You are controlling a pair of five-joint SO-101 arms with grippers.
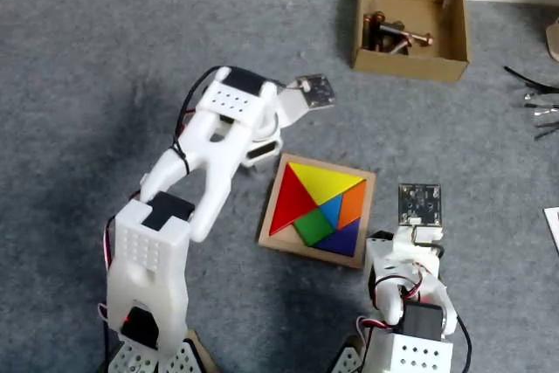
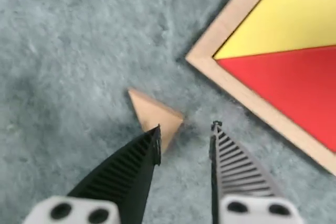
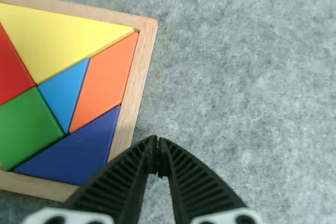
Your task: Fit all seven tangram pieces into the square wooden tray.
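Grey carpet (image 1: 79, 67) w/ tray (image 3: 135, 82), cardbd box (image 1: 406, 65), triangle (image 2: 155, 114).

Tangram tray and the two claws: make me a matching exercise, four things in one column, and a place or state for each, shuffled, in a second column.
Column one
1. large yellow triangular piece
2. small tan triangular piece
3. left claw
4. right claw

Column two
A. shut, over the grey carpet beside the square wooden tray
B. lying on the carpet, outside the tray
C. in the tray, edge to edge with the large red triangular piece
D. open

Pairs: 1-C, 2-B, 3-D, 4-A
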